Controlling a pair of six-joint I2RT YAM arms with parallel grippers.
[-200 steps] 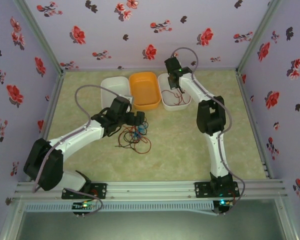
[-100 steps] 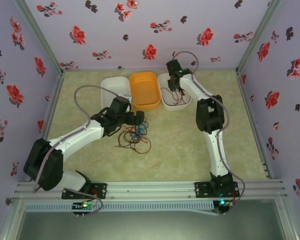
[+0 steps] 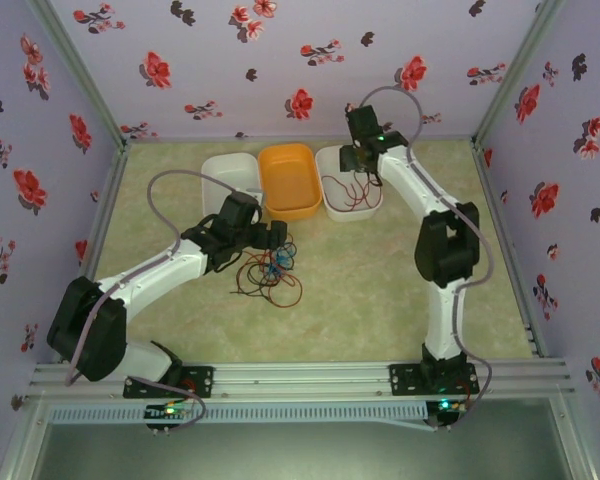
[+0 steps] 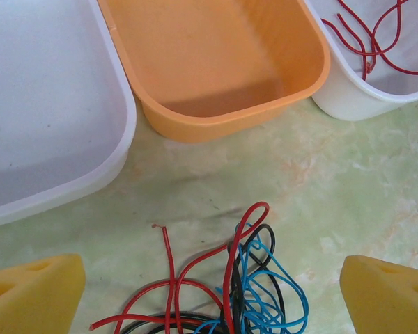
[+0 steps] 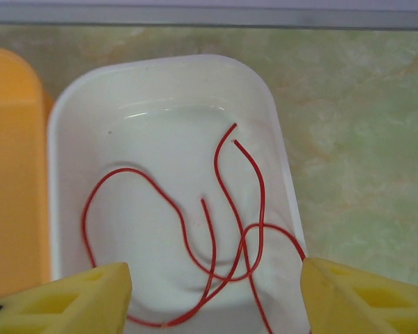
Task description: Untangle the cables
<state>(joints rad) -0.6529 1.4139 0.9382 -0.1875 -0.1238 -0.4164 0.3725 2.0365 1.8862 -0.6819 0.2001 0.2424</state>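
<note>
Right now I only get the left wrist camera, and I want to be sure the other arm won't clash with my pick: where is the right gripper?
Observer: The right gripper hangs over the white plastic tub at the right end of the row, jaws open, holding nothing.
Operator: What lies in that tub? I see just a corner.
Observer: Thin red cable in loose loops on its floor, with no other colour.
Operator: How does the pile run beyond my frame?
Observer: The tangle of red, black and blue cables spreads from under the left gripper toward the near side, red loops outermost.
</note>
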